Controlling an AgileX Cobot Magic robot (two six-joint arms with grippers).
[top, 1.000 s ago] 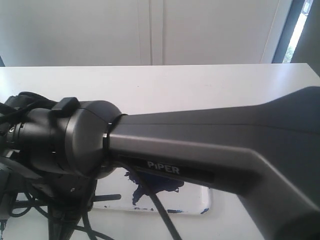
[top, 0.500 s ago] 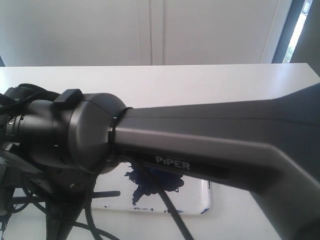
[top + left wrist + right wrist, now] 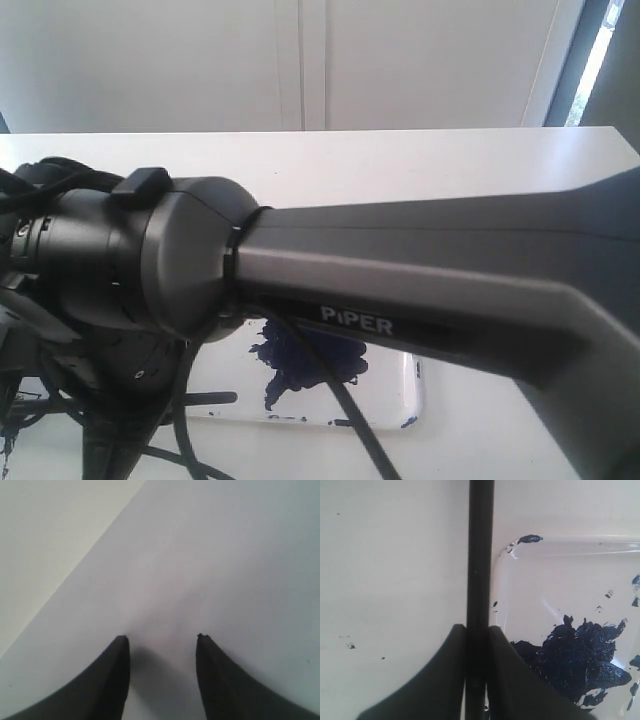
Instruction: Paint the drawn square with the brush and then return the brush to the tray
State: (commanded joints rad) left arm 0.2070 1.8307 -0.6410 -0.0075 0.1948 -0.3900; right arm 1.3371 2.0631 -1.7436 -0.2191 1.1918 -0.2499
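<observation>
In the right wrist view my right gripper is shut on the black handle of the brush. The handle runs straight out from between the fingers, just beside a rounded corner of the white tray. The tray's dark blue-black paint blotch lies close by the fingers. The bristles are out of view. In the exterior view the tray and its blotch peek out from under the right arm. My left gripper is open over a plain white surface, with nothing between its fingers. The drawn square is not in view.
The grey arm marked PIPER fills the exterior view's middle, and a black cable hangs from it over the tray. The white table stretches back to a white wall. Small paint specks dot the surface beside the tray.
The right arm's wrist joint and its PIPER mark have shifted a little right and upward in the exterior view. The tray stays where it was.
</observation>
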